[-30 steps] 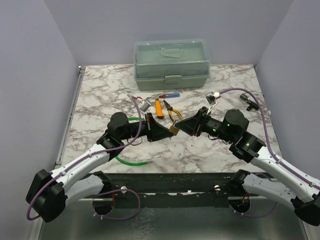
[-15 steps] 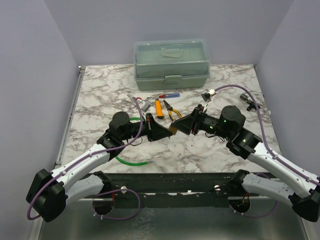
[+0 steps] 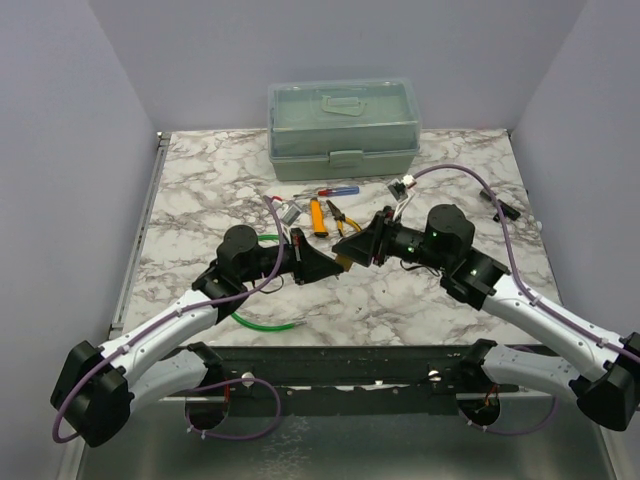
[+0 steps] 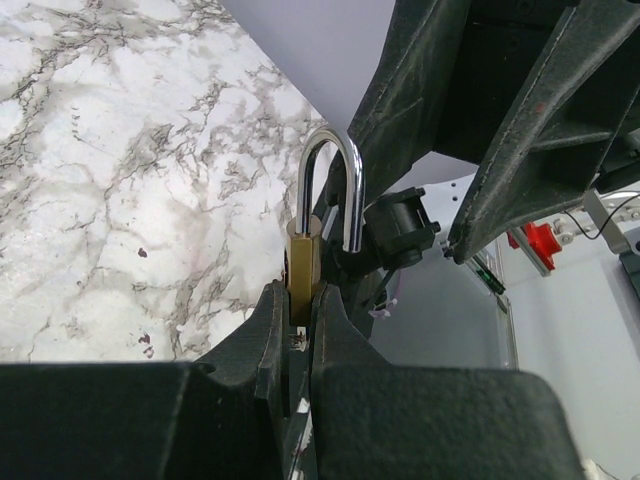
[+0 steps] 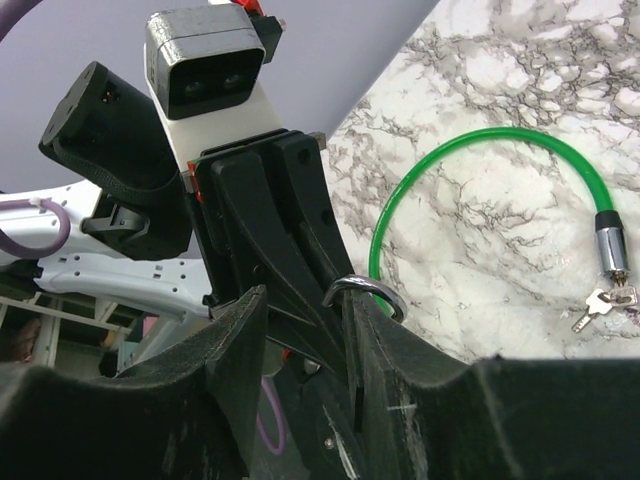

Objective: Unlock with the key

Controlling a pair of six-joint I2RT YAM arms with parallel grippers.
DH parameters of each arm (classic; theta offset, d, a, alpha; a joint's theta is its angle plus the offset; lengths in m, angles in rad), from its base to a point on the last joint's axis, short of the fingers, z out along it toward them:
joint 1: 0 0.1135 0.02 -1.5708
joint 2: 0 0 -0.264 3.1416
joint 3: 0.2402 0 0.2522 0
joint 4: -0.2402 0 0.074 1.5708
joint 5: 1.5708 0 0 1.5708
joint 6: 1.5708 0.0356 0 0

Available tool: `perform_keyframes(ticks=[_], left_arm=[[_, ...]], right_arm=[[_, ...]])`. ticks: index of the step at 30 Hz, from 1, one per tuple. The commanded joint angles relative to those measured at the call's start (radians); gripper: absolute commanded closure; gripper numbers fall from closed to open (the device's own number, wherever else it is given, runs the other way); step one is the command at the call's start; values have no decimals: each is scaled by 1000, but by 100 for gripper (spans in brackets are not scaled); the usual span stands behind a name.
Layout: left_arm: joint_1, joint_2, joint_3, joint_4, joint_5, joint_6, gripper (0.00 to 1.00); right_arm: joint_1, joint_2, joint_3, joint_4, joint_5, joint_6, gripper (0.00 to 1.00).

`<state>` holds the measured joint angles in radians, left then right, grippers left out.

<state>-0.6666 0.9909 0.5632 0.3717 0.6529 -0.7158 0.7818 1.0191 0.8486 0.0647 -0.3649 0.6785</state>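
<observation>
My left tool [image 3: 338,262] and right tool [image 3: 352,250] meet over the table [image 3: 200,200], padlock [image 4: 303,265] between them. Behind lie pliers [image 3: 346,222] and screwdriver [image 3: 335,191], the box [image 3: 343,128] farthest back; cable [image 3: 262,325] nearer, leftward.

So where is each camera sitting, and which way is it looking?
Top external: above and behind the arms, looking down at the table; both arms show, left gripper and right gripper close together mid-table.
Left wrist: on the left arm, looking along its own fingers at the padlock they pinch.
Right wrist: on the right arm, looking along its own fingers toward the left gripper, green cable beyond.
Shared: both wrist views show the padlock's shackle.
</observation>
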Motion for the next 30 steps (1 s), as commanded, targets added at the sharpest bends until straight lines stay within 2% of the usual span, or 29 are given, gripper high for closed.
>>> perform_keyframes(ticks=[1, 9, 15, 23, 30], left_arm=[[3, -28, -13, 22, -19, 13, 100], [3, -46, 0, 22, 1, 0, 100], [3, -62, 17, 21, 37, -21, 100], [3, -72, 52, 38, 144, -71, 100], [3, -88, 59, 70, 193, -105, 100]], right_arm=[[-1, -27, 45, 10, -20, -42, 58], [-1, -121, 36, -142, 145, -128, 51], [-1, -156, -14, -144, 173, -162, 44], [-1, -126, -14, -91, 79, -192, 39], [-1, -84, -3, -34, -46, -210, 40]])
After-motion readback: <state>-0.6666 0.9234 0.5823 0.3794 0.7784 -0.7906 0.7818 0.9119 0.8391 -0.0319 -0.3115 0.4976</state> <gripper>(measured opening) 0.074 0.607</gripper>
